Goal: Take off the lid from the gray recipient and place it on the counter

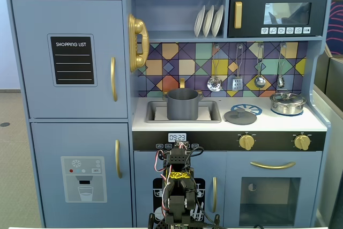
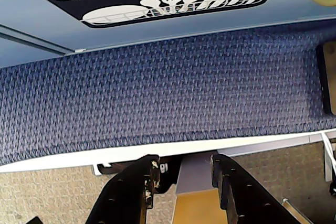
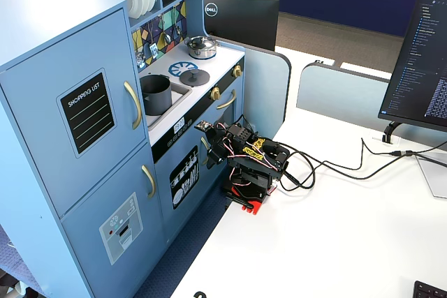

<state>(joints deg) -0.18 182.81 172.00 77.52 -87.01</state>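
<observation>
Claw (image 2: 181, 174) fingers are spread apart and hold nothing, down low by the carpet, while the lid (image 1: 240, 115) already lies flat on the surface (image 1: 236, 124) beside the gray pot (image 1: 183, 103); it looks light and stiff, probably easiest pinched by its little knob.

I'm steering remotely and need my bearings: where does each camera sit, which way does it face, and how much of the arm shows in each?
A fixed view: straight in front of the toy kitchen, facing its counter; the folded arm shows at bottom centre.
Wrist view: on the arm, looking down past the open gripper at blue carpet.
Another fixed view: high, off to one side, looking down across the white table; the whole arm shows.
Both fixed views share the gray recipient in the sink and the lid on the counter.
</observation>
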